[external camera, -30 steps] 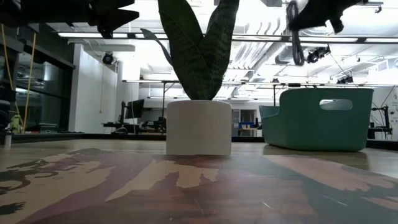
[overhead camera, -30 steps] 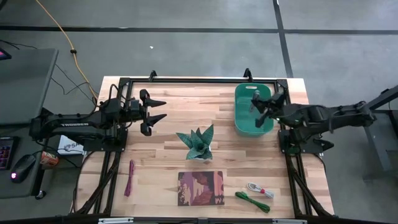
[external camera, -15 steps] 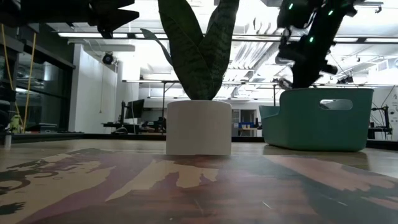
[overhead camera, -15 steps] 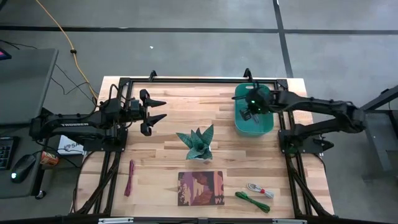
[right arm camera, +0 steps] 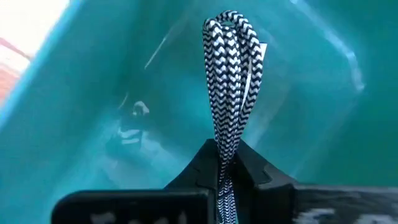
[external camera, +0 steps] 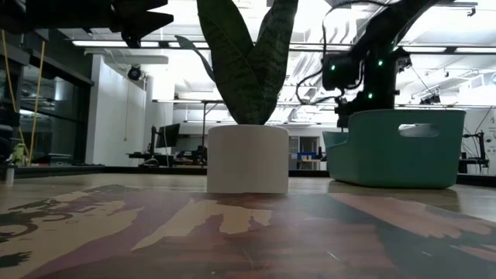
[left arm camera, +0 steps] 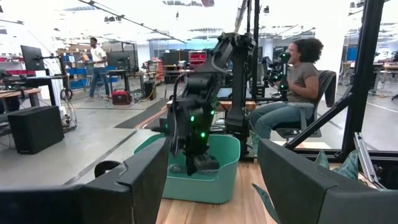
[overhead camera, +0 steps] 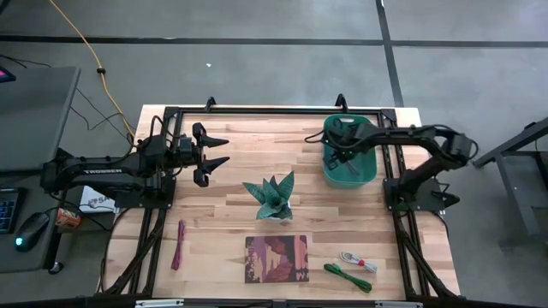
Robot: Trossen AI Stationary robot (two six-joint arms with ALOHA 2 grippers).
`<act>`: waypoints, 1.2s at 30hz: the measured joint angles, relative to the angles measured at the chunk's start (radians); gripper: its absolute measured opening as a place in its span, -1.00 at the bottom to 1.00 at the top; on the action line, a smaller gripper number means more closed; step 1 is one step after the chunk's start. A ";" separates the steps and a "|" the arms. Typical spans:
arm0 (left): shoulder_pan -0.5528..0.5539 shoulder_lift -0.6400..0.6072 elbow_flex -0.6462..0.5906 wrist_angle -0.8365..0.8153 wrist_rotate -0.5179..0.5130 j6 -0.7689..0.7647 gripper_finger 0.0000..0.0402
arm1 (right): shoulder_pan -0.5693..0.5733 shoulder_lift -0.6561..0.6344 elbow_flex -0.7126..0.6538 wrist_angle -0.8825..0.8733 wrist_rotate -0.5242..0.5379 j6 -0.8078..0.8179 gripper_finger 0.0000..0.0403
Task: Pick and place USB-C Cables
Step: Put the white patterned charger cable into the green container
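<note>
My right gripper (right arm camera: 225, 157) is down inside the teal bin (overhead camera: 368, 137) at the table's far right, shut on the black-and-white braided cable bundle (right arm camera: 230, 74). It also shows in the left wrist view (left arm camera: 198, 163). My left gripper (overhead camera: 221, 151) is open and empty above the far left of the table. The dark red cable (overhead camera: 179, 245) lies flat at the near left. The white cable with a red tie (overhead camera: 358, 260) and the green cable (overhead camera: 348, 277) lie flat at the near right. My right gripper pinches the braided bundle between its two fingers at a point along its strands (right arm camera: 224, 140). The fingers point down into the bin. The bundle's looped end (right arm camera: 231, 34) sticks out past the fingertips toward the bin's inside; whether it touches the bin I cannot tell.
A dark green snake plant in a white pot (overhead camera: 271, 198) stands mid-table. A reddish-brown book (overhead camera: 276, 258) lies near the front edge. Black frame rails run along the table's sides. People show in the room beyond the table (left arm camera: 292, 81).
My right gripper has tipped downward above the bin and sunk into it, carrying the braided cable with it. My left arm has kept still.
</note>
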 joint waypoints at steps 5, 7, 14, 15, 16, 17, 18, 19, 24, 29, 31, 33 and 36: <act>0.000 0.000 0.000 0.000 0.000 0.000 0.14 | -0.009 0.088 0.000 0.003 -0.025 0.003 -0.99; 0.000 0.000 0.000 0.000 0.000 0.000 0.14 | -0.014 0.114 0.001 0.012 -0.039 -0.002 -0.98; 0.000 0.000 0.000 0.000 0.000 0.000 0.14 | -0.022 0.125 0.000 0.020 -0.046 -0.022 -0.76; 0.000 0.000 0.000 0.000 0.000 0.000 0.14 | -0.022 0.123 0.000 0.022 -0.046 -0.022 -0.73; 0.000 0.000 0.000 0.000 0.000 0.000 0.14 | -0.022 0.123 0.000 0.021 -0.048 -0.022 -0.71; 0.000 0.000 0.000 0.000 0.000 0.000 0.14 | -0.022 0.124 0.000 0.019 -0.050 -0.022 -0.70; 0.000 0.000 0.000 0.000 0.000 0.000 0.14 | -0.022 0.124 0.000 0.019 -0.054 -0.022 -0.69; 0.000 0.000 0.000 0.000 0.000 0.000 0.14 | -0.022 0.124 0.000 0.019 -0.055 -0.023 -0.69; 0.000 0.000 0.000 0.000 0.000 0.000 0.14 | -0.022 0.124 0.000 0.015 -0.059 -0.042 -0.68; 0.000 0.000 0.000 0.000 0.000 0.000 0.14 | -0.022 0.124 0.000 0.014 -0.061 -0.056 -0.68; 0.000 0.000 0.000 0.000 0.000 0.000 0.14 | -0.022 0.124 0.000 0.013 -0.057 -0.066 -0.67; 0.000 0.000 0.000 0.000 0.000 0.000 0.14 | -0.022 0.124 0.000 0.013 -0.057 -0.067 -0.65; 0.000 0.000 0.000 0.000 0.000 0.000 0.14 | -0.022 0.124 0.000 0.010 -0.057 -0.065 -0.55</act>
